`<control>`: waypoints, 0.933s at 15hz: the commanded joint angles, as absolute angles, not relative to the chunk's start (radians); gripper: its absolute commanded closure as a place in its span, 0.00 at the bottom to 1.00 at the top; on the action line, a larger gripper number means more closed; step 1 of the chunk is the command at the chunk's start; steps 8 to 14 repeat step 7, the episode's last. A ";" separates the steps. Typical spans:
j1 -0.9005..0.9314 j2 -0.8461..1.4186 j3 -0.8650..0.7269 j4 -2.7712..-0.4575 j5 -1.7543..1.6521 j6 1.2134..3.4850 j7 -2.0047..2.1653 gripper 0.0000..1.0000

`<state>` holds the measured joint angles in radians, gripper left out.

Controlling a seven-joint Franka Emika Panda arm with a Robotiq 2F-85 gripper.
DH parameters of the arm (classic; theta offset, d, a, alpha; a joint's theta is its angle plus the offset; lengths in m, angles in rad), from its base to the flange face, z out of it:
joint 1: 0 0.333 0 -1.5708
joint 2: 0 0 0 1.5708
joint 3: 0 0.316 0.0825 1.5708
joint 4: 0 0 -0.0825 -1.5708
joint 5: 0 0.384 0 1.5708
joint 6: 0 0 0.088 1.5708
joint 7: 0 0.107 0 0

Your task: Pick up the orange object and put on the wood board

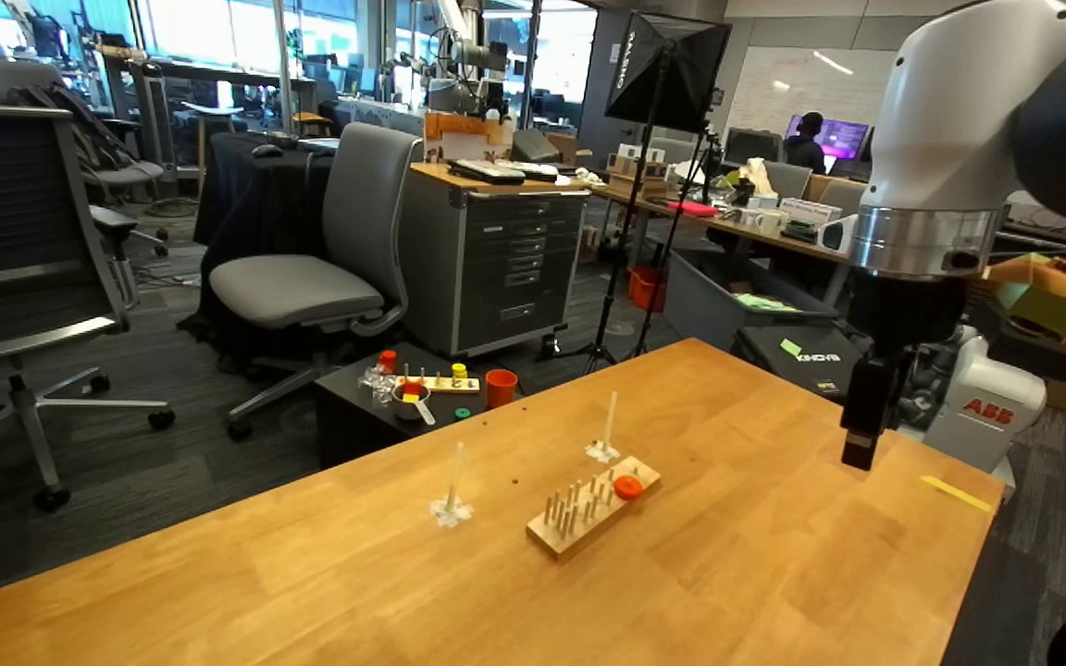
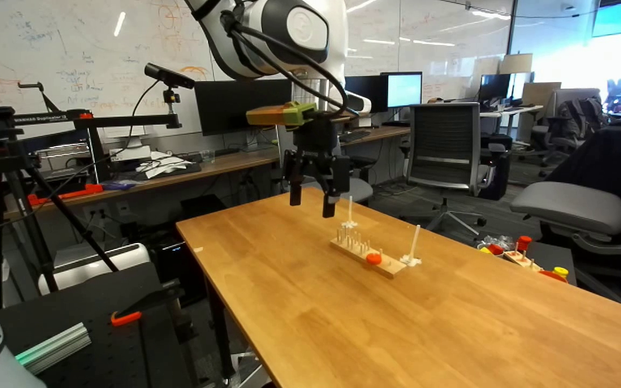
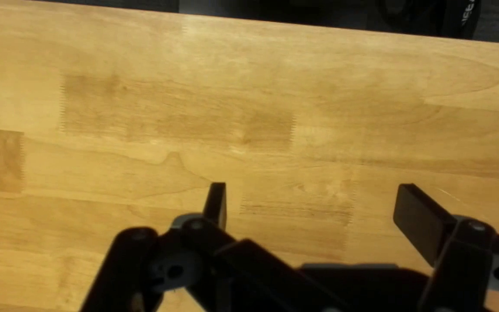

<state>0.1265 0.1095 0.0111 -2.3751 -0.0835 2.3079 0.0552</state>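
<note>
A small round orange object [image 1: 627, 487] rests on the wood board [image 1: 648, 473], near one end and beside the rows of thin upright pegs. In an exterior view the orange object [image 2: 373, 258] and the board [image 2: 392, 268] also show on the table. Whether a peg passes through the orange object cannot be told. My gripper [image 1: 859, 451] is raised above the table, well apart from the board. Its two fingers stand wide apart with nothing between them, as an exterior view [image 2: 312, 205] and the wrist view [image 3: 308, 195] show. The wrist view holds neither the orange object nor the board.
Two upright pale sticks [image 1: 609, 425] [image 1: 455, 476] are taped to the wooden table [image 1: 311, 555] near the board. A yellow tape strip [image 1: 956, 493] lies near a table corner. A low black stand beyond the table holds an orange cup [image 1: 501, 388] and small parts.
</note>
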 commanded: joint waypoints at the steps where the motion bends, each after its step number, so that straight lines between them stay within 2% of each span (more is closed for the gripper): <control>1: 0.105 0.097 0.030 -2.383 -0.085 2.303 0.053 0.00; 14: 0.103 0.103 0.030 -2.387 -0.085 2.303 0.053 0.00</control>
